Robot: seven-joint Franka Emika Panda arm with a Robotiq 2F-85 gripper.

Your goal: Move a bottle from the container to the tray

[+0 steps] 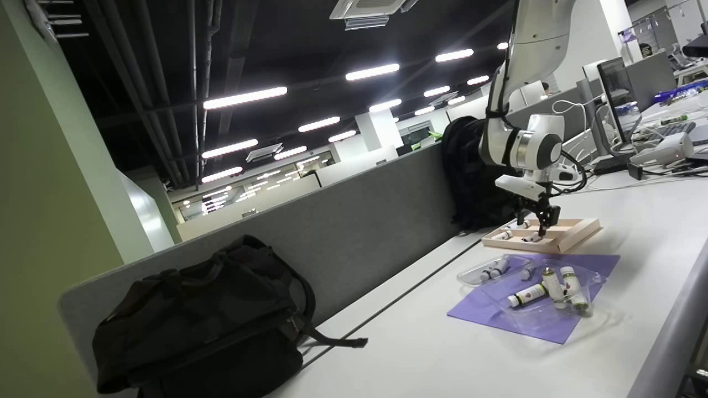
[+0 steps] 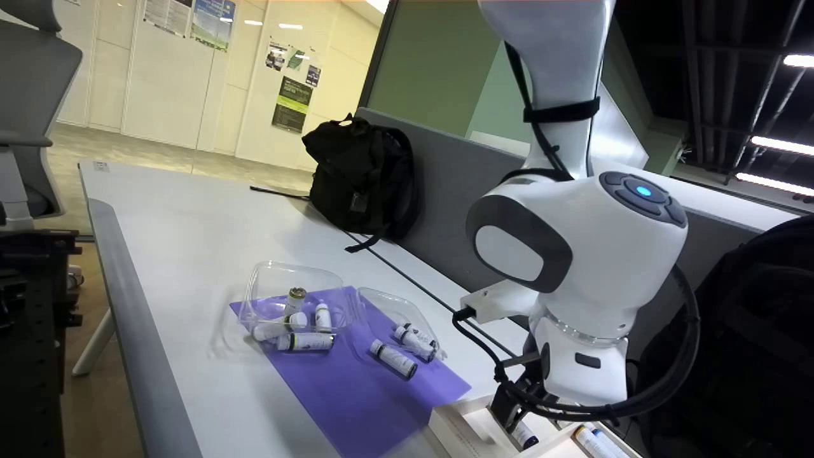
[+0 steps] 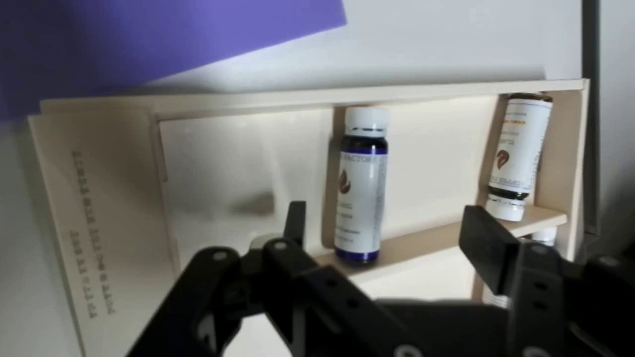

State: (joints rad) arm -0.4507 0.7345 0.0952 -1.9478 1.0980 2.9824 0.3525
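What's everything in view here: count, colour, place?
Flat purple sheet: one, purple, on the white desk.
Clear plastic containers: two, colourless, mostly on the sheet.
Pale wooden rimmed tray: one, beige, beside the sheet.
Small white-labelled bottles: at least nine, mostly white, in the tray, in or beside the containers.
Black fabric backpacks: two, black, by the grey fabric partition.
Flat monitor: one, dark, beyond the tray.
Grey office chair: one, grey, by the desk.
Ceiling lights: several, white, overhead.
White robot arm: one, white, above the tray.
Black pincer: one, black, open, at the tray.

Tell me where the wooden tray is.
The wooden tray sits right of centre in an exterior view, beneath the open tool, just beyond the purple sheet.
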